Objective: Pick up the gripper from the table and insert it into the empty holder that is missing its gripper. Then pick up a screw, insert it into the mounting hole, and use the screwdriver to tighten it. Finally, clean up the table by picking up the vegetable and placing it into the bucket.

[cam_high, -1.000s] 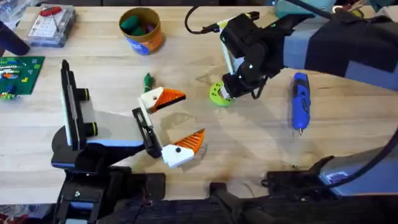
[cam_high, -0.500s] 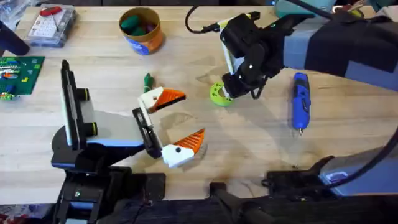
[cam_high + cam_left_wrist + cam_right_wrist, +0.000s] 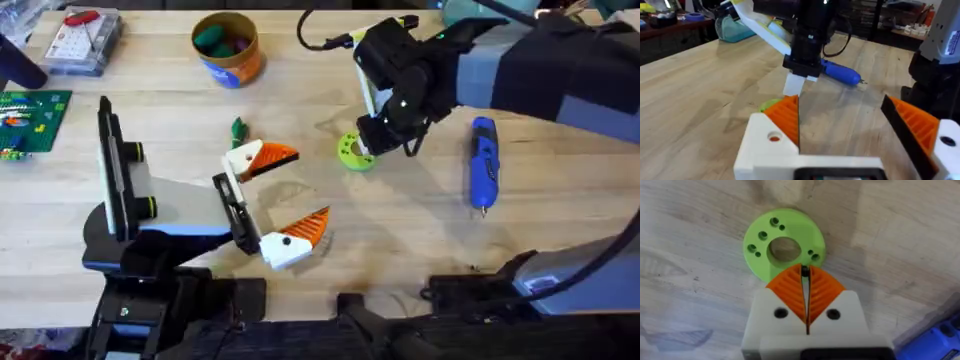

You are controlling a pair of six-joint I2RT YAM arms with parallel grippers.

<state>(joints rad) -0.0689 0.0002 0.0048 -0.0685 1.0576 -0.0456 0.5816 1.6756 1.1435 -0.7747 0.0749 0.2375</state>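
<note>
On the left, the left pincer rests spread wide and empty above the desk. The small dark-green vegetable lies just beyond its far fingertip. The orange-walled bucket stands well beyond that, near the desk's far edge, already holding green pieces.

To the right, the right pincer hangs tips-down over the lime-green ring disc. Its orange pads are pressed together on something tiny and dark, probably a screw, though it is too small to be sure. The bright-blue screwdriver lies on the desk on the far side of this pincer, well apart from the disc.

The risk I see: so small a part held only at the tips could tilt or slip out and roll across the desk. If the tips are off-line with one of the disc's small holes, pressing down could push the loose disc aside.

The right wrist view reveals the pinched speck and the disc's hole pattern. The overhead view hides the speck beneath the arm, but alone places the vegetable and bucket.
</note>
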